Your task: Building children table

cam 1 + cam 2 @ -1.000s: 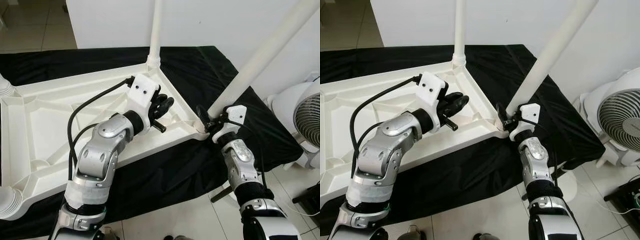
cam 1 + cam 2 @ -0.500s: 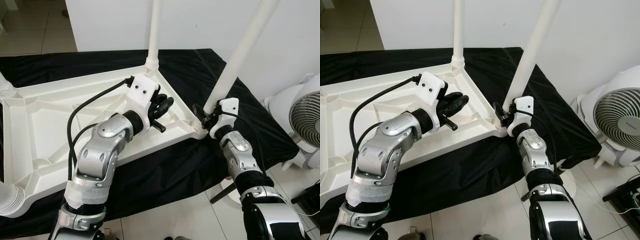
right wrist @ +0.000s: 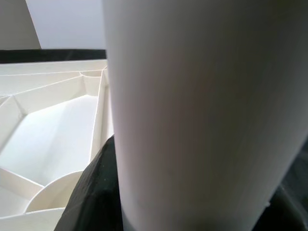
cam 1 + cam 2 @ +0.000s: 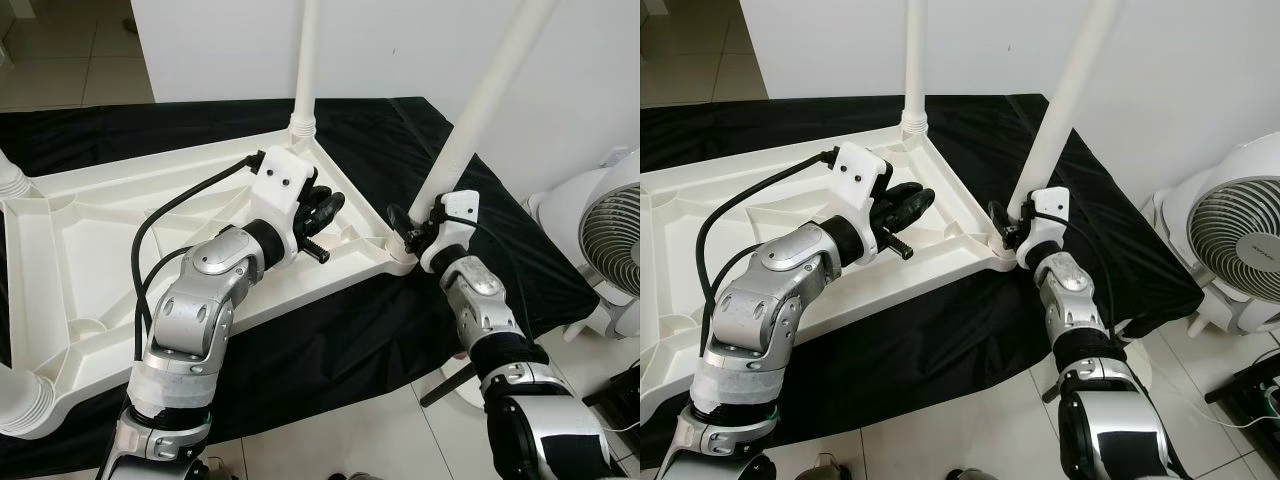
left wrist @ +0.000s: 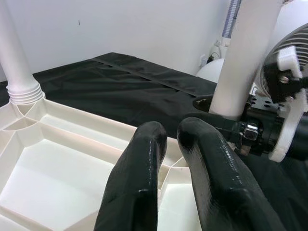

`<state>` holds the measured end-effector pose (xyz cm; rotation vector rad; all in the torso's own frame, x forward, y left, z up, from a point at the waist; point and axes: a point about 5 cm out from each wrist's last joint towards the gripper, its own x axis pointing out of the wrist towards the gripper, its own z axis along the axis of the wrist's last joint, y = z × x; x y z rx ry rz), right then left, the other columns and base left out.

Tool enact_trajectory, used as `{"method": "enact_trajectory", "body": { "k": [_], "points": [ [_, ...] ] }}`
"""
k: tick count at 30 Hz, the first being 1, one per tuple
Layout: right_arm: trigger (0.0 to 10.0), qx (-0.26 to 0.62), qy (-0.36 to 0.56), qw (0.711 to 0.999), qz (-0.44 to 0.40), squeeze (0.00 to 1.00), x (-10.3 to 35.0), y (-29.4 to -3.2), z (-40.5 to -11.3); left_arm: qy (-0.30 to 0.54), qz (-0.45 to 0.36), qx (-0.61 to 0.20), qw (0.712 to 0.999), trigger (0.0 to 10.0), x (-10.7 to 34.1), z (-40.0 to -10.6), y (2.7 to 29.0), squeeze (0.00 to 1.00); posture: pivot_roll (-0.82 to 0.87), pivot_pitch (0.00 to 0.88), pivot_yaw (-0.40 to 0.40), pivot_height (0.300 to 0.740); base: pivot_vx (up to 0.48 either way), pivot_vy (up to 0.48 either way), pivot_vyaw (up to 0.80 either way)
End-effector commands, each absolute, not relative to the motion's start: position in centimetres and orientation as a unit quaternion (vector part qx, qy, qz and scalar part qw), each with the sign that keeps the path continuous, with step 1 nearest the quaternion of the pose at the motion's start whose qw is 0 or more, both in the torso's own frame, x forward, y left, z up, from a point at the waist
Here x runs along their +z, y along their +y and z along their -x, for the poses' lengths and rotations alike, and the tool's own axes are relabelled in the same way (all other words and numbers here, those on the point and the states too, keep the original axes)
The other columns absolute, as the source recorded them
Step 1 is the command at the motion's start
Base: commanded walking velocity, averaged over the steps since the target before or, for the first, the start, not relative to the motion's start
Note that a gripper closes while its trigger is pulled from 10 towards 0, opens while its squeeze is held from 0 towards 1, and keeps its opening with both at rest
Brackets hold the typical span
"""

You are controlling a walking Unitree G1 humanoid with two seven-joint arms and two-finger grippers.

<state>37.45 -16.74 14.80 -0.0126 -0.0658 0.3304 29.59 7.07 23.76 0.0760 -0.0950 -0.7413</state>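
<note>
A white plastic tabletop [image 4: 90,250] is lying upside down on a black cloth [image 4: 400,140] spread over a table on a pale tiled floor [image 4: 350,440], beside a white wall [image 4: 400,45]. The right end effector [image 4: 412,228] is gripping a tilted white leg [image 4: 480,100] at its base — right at the tabletop's near corner. The left end effector [image 4: 322,210] is hovering over the ribbed underside, fingers [image 5: 144,183] slightly apart, holding nothing. Another leg [image 4: 306,70] is standing upright at the far corner. A white fan [image 4: 612,240] is sitting well off to the right.
</note>
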Motion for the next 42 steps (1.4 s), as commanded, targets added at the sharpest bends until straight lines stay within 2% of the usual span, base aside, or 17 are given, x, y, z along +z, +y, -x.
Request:
{"method": "enact_trajectory", "body": {
  "k": [1,9,21,26,35,42],
  "points": [
    [10.0,0.145,0.101,0.984,0.004,0.0,9.7,-17.8,-36.0,-0.057,-0.039,-0.328,0.942,10.0,24.4,-29.6,7.1,0.0,0.12,0.1,-0.054,0.74,0.0,0.0,0.0],
    [10.0,0.138,0.101,0.985,-0.004,0.0,9.5,-18.0,-36.0,-0.059,-0.039,-0.325,0.943,10.0,24.4,-29.5,7.2,0.0,0.13,0.094,-0.067,0.74,0.0,0.0,0.0],
    [10.0,0.065,0.065,0.991,-0.092,0.0,8.3,-19.0,-34.8,-0.059,-0.038,-0.326,0.943,10.0,24.4,-29.5,7.1,0.0,0.12,0.091,-0.059,0.74,0.0,0.0,0.0],
    [10.0,0.063,0.072,0.992,-0.08,0.0,7.9,-19.0,-34.5,-0.058,-0.039,-0.329,0.942,10.0,24.4,-29.5,7.1,0.0,0.12,0.086,-0.056,0.74,0.0,0.0,0.0],
    [10.0,0.101,0.08,0.991,0.037,0.0,7.4,-18.2,-34.2,-0.06,-0.04,-0.325,0.943,10.0,24.6,-29.5,7.3,0.0,0.13,0.093,-0.059,0.74,0.0,0.0,0.0],
    [10.0,0.119,0.076,0.989,0.045,0.0,6.3,-17.8,-33.1,-0.058,-0.041,-0.322,0.944,10.0,24.6,-29.4,7.6,0.0,0.13,0.102,-0.049,0.74,0.0,0.0,0.0]
  ]
}}
